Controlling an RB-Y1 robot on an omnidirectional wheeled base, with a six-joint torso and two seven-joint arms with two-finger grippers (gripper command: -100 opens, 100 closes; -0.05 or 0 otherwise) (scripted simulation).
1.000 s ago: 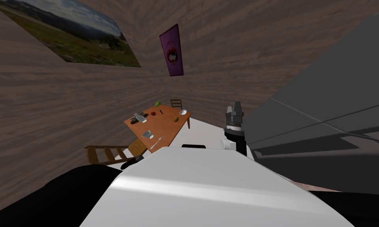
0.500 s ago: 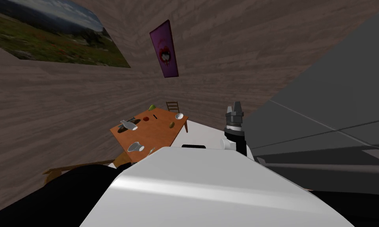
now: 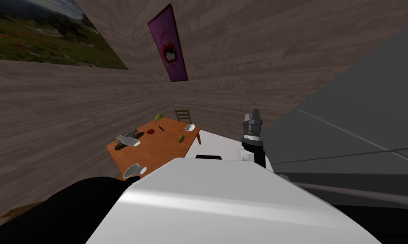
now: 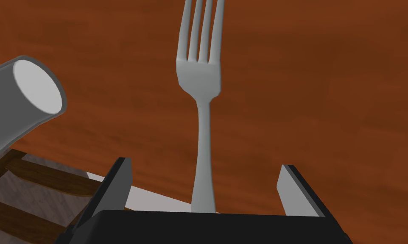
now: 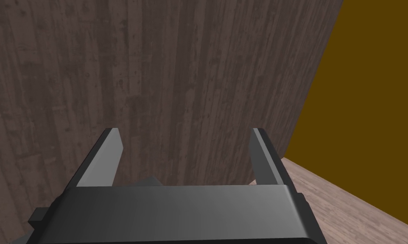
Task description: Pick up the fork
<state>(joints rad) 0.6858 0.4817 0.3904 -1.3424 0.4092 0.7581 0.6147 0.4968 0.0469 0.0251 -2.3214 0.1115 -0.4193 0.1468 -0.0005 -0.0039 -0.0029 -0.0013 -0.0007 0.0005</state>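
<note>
My left gripper [image 4: 204, 166] stands open astride the fork [image 4: 199, 80] handle at the worktop [image 4: 326, 106] edge, not touching it. A white cup [image 4: 25, 101] is near the fork. My right gripper [image 5: 185, 131] is open too.

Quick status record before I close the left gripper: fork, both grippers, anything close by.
target: grey fork, flat on the brown wooden table, tines pointing away from the gripper
left gripper: open, one finger on each side of the fork's handle, neither touching it
nearby: white cup standing upright, apart from the fork, beyond one finger
right gripper: open, empty, raised
next: closing on the handle looks reasonable
</note>
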